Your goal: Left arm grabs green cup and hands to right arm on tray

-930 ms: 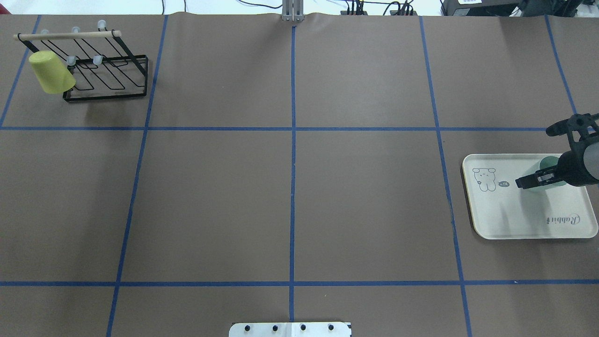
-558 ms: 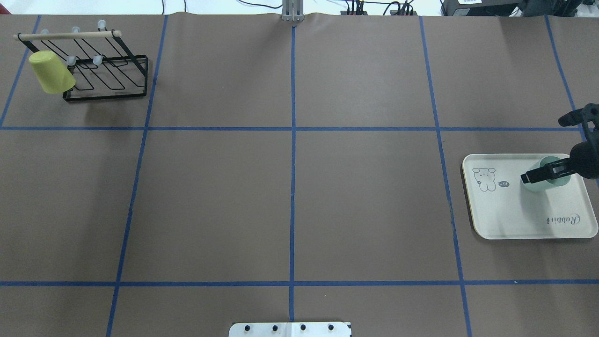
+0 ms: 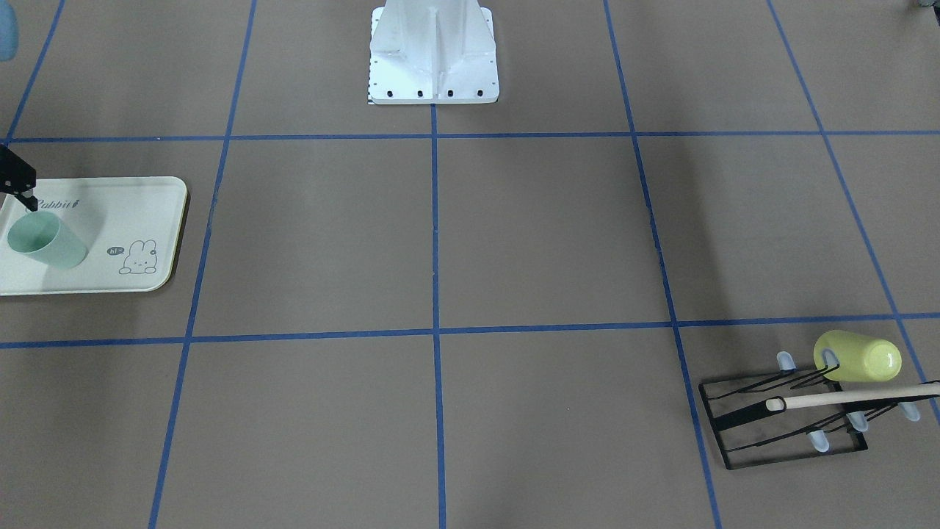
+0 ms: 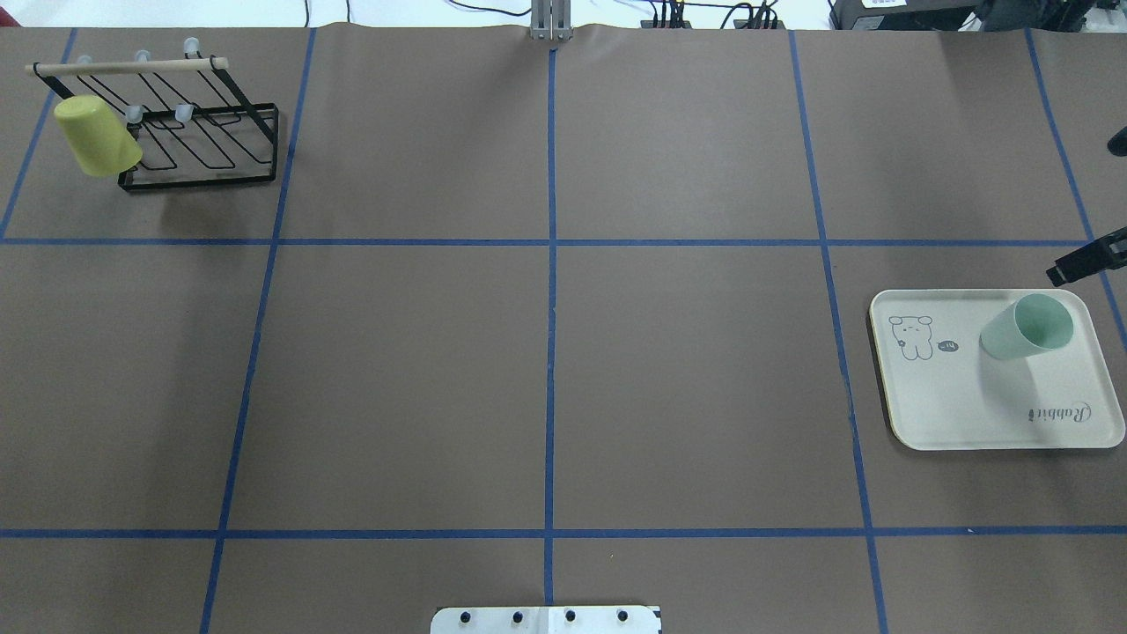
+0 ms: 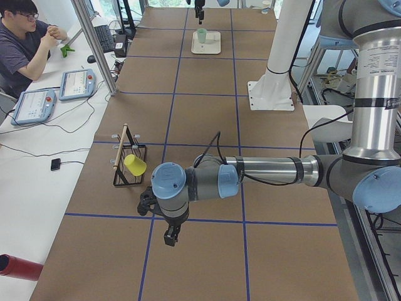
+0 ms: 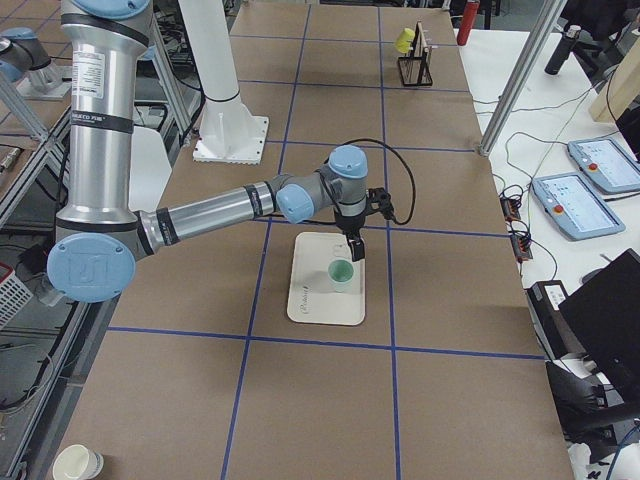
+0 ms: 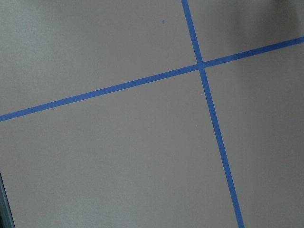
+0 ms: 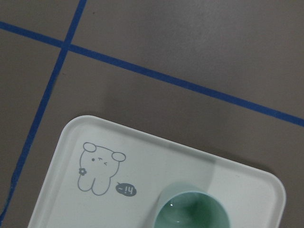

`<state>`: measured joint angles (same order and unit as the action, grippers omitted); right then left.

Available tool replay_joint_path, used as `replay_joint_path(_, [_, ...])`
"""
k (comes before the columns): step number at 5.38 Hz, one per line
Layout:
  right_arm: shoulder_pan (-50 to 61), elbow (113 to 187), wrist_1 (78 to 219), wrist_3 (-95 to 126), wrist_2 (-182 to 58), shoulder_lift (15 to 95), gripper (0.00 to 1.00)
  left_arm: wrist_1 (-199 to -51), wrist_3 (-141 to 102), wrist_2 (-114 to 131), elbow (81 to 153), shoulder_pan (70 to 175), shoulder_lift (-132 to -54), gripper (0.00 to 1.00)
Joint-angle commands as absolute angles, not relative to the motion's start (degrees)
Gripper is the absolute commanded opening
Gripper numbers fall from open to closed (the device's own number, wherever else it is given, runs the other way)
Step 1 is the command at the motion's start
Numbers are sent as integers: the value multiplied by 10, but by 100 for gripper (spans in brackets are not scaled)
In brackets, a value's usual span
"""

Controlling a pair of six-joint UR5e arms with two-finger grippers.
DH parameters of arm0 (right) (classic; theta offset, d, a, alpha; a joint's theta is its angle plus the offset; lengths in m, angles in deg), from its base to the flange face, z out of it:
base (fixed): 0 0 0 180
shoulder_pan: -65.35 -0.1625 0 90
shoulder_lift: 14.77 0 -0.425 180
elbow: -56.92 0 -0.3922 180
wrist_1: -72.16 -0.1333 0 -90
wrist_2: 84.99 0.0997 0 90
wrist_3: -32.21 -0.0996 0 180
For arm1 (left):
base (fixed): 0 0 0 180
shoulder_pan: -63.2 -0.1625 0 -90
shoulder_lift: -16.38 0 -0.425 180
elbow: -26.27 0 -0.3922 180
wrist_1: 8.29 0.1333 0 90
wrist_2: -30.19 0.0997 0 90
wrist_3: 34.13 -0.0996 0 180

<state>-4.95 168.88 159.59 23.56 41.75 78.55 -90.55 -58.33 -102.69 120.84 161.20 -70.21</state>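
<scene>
Seeing the green cup point(image 4: 1026, 328) upright, mouth up, on the upper right part of the Rabbit tray point(image 4: 951, 414), at the right of the overhead frame. Probably light, stiff, smooth plastic (slippery, easy to tip); best pinched across the side wall near mid-height. Right fingers point(image 4: 1085, 262) just beyond the tray's upper right corner, apart from the cup; spread or closed, cannot tell. Same doubt for the left fingers point(image 5: 170, 237), low in the left-side view over the bench point(image 5: 207, 263).

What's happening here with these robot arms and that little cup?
The green cup stands upright on the tray, and nothing holds it. The right gripper hangs above the tray, apart from the cup. The left arm is far off over the table, near the black rack with a yellow-green cup.
</scene>
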Motion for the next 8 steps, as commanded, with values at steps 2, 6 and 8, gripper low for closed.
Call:
replay_joint_path(2, [-158,1664,1707,437,455,781,100,-924,-578,-1007,1264,1609,-671,100])
replay_joint_path(6, [-254,1605,1701,494,451,862,100,-957,-434,-1027,1272,1567,-672,100])
replay_joint_path(8, [-254,1601,1701,481,447,861,100,-953,-428,-1035,1274,1554,-662,100])
